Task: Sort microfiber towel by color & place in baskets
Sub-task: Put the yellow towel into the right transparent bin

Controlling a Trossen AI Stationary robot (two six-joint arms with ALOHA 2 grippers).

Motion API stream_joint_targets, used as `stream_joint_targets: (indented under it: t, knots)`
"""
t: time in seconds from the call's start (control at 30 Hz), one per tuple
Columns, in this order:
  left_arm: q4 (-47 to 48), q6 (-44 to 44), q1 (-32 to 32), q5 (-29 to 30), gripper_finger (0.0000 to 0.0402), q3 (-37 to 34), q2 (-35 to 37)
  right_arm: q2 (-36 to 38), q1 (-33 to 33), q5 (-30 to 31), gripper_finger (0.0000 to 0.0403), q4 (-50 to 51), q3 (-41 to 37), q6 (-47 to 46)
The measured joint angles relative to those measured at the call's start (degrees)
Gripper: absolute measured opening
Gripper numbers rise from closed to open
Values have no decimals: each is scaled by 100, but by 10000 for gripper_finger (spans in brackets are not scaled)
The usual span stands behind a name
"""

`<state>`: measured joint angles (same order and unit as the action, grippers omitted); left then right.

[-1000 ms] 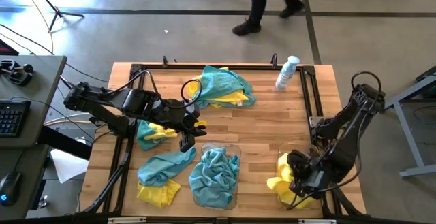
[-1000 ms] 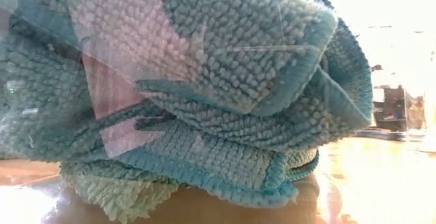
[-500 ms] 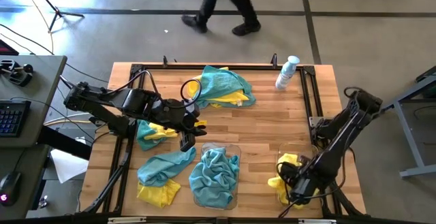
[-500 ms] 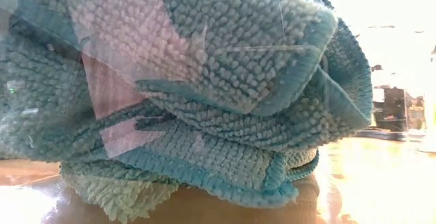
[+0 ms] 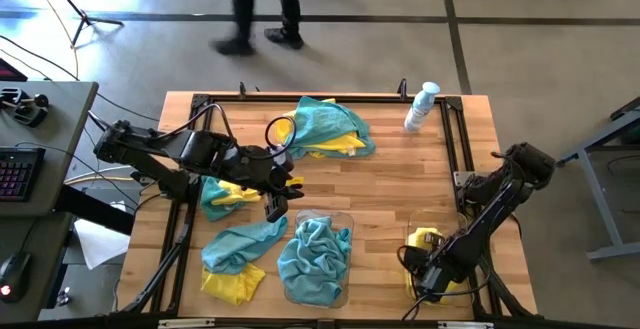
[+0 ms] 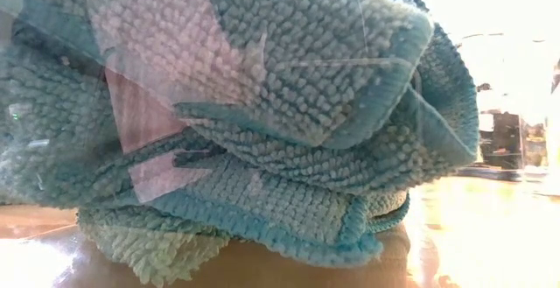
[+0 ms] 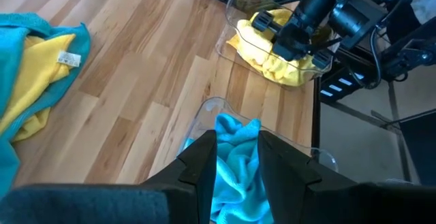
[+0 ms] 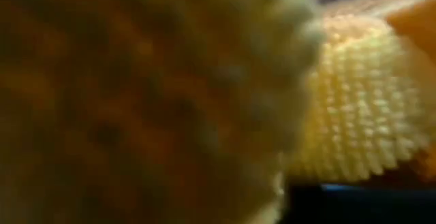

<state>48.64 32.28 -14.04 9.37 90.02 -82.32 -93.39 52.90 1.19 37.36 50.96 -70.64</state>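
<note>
A clear basket [image 5: 346,219] near the table's near edge holds bunched teal towels [image 5: 315,256], which fill the low view [image 6: 262,104]. My left gripper [image 5: 278,204] hovers open and empty just left of it, its fingers [image 7: 204,166] framing the teal towel [image 7: 236,152]. A second clear basket [image 7: 230,30] at the near right holds a yellow towel [image 5: 427,237]. My right gripper [image 5: 425,269] is sunk into this towel [image 7: 286,71]; yellow cloth [image 8: 354,115] fills its wrist view.
Mixed teal and yellow towels lie loose in three heaps: at the far middle [image 5: 325,127], under my left arm [image 5: 222,195], and at the near left [image 5: 235,259]. A white and blue spray bottle [image 5: 422,107] stands at the far right. A person walks beyond the far edge.
My right arm has stretched out and its gripper has gone down and toward the near edge, deeper into the right basket. The yellow towel has gone down with it, and the part that hung over the basket's left side has been drawn in. The person has walked leftward.
</note>
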Motion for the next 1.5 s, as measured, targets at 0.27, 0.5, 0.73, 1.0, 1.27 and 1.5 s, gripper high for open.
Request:
stream_joint_targets:
  t: [0.27,0.5,0.73,1.0,1.27,1.5]
  knots:
    - [3,47,-35,0,94,0,0,187,0,-173,0,122,195,-105]
    - [4,47,-36,0,94,0,0,496,2,-164,0,397,545,-290]
    - [4,49,-37,0,94,0,0,795,2,-152,0,994,918,-285]
    - [4,69,-37,2,94,0,-1,986,2,98,1,2227,1507,-186]
    - [11,113,-37,1,94,-2,-114,1014,-2,916,0,1894,1569,410]
    - [2,115,-37,0,94,-2,-162,1012,13,919,0,1036,924,620]
